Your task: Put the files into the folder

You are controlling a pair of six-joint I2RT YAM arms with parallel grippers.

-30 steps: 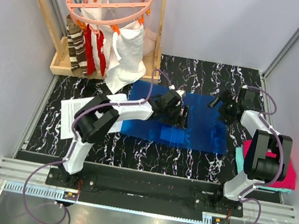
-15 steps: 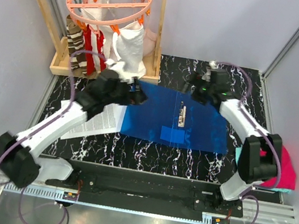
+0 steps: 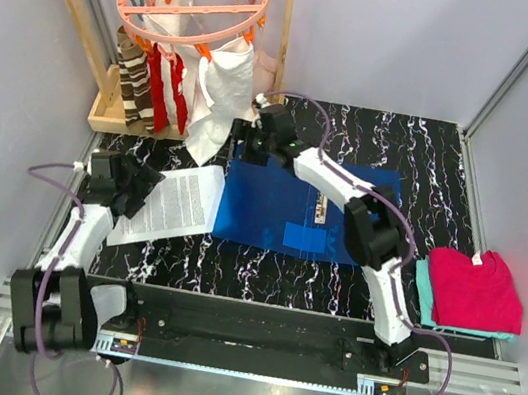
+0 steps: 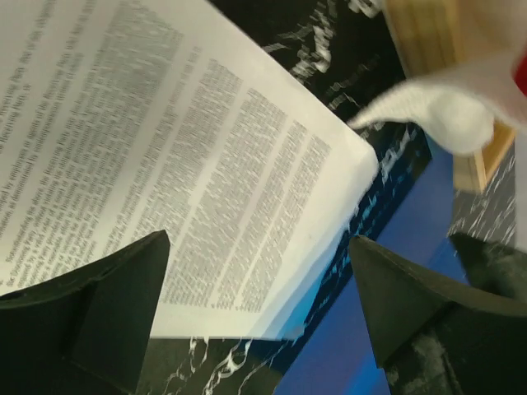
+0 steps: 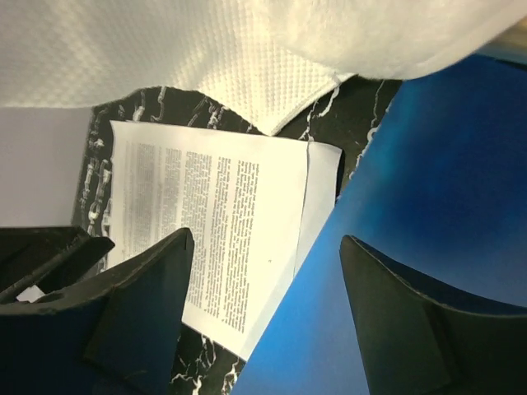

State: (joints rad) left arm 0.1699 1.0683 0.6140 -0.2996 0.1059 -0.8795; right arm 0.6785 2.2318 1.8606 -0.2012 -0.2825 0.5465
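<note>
Scanning the top view from the left: the left gripper (image 3: pixel 136 188) sat at the left middle of the frame, just beside the left edge of the files (image 3: pixel 173 205). A second earlier that arm had been over the centre of the folder (image 3: pixel 267 208); it had since pulled back to the far side of the sheets. Its wrist view showed the jaws spread wide over the printed page, with nothing held.

The files lay flat on the table, outside the folder, with their right edge touching or just lapping its left edge.

Further right, the right gripper (image 3: pixel 254 137) had swung from the folder's right end across to its upper left corner, under the hanging white cloth bag (image 3: pixel 222 99). Its jaws were open too and held nothing. Its arm crossed the folder's right half, so I could not tell whether the cover was open.

A folded magenta cloth (image 3: pixel 472 285) sat untouched at right.

Judgement: both arms were freshly repositioned, nothing was inserted yet, and the sheets were likely to be slid in from the left.
</note>
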